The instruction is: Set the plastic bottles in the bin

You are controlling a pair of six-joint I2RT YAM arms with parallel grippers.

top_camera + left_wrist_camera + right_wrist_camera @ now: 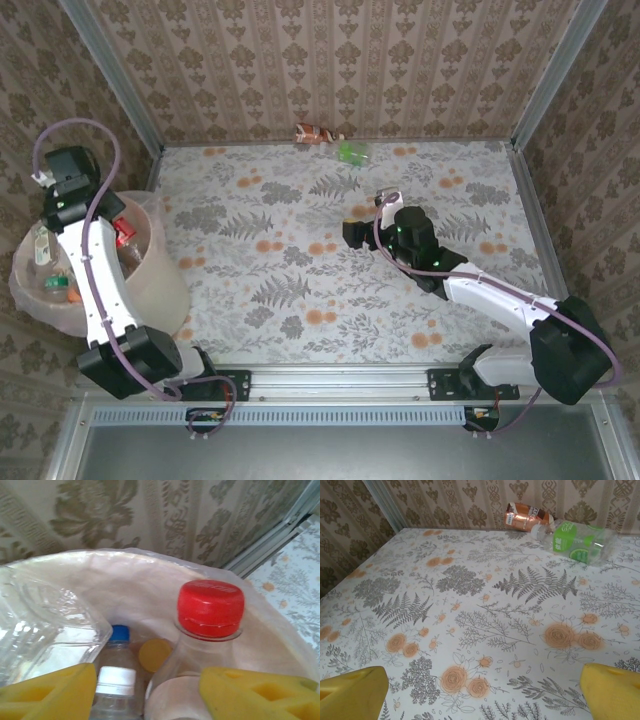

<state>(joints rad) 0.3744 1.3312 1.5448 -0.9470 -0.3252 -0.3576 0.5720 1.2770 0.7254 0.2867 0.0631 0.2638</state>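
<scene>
Across the middle of the overhead view spreads the desk [300,290], covered in a pale pattern of ferns and orange flowers, with papered walls [330,60] on three sides. Off its left edge stands the bin [165,275], a round pinkish-beige tub lined with a clear plastic bag [150,580] and holding several bottles. The left arm [95,290] reaches up over the bin. The right arm [500,295] stretches from the near right corner toward the middle of the desk.

The left claw [149,677] hangs above the inside of the bin with its yellow fingers [55,690] apart. A red-capped bottle [210,610] stands between them. The finger at the left of the wrist view is clear of it, and I cannot tell whether the other finger touches its shoulder, so no grip shows. The right claw [484,672] is spread wide over bare desk with nothing between its fingers.

At the left inside the bin lies a crushed clear bottle [45,625]. Just beside the red-capped one are a white-capped bottle [116,677] and, behind it, a blue-capped bottle [119,634], with a yellow cap [154,655] deeper down. Two more bottles lie on the desk against the far wall, well apart from the right claw. One is a green-labelled bottle [577,541], and just beside its neck end is a crushed orange-labelled bottle [522,519].
</scene>
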